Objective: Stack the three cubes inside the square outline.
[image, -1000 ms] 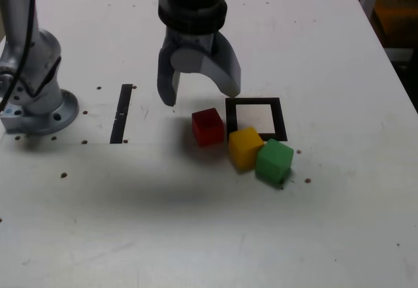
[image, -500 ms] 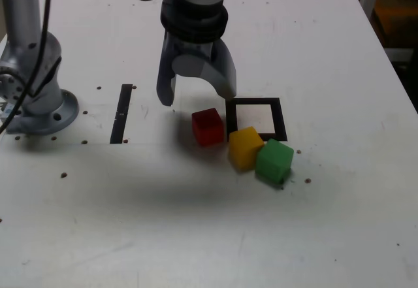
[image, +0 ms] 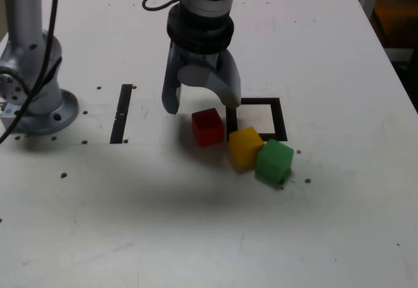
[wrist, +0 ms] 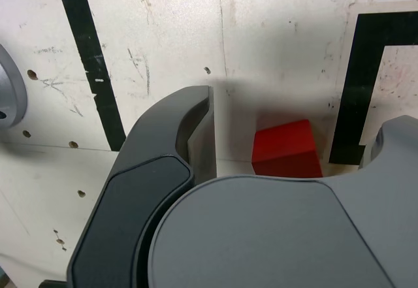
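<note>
The red cube [image: 208, 127] rests on the white table just to the exterior view's left of the square outline [image: 282, 119]. Touching the outline's near edge is the yellow cube [image: 244, 147], and the green cube [image: 273, 161] leans against its right side. My gripper [image: 202, 107] hangs open just above and behind the red cube, one finger on each side of it. The wrist view has the red cube [wrist: 287, 147] between the dark fingers [wrist: 196, 131] of my gripper [wrist: 297, 118], not touched, with the outline's black frame [wrist: 362, 92] beside it.
A straight black strip [image: 121, 113] lies on the table to the exterior view's left of the cubes; it also appears as the strip [wrist: 88, 59] in the wrist view. The arm's grey base [image: 36, 98] stands at the far left. Small holes dot the tabletop.
The gripper has come down closer to the red cube, staying open. The cubes have not moved.
</note>
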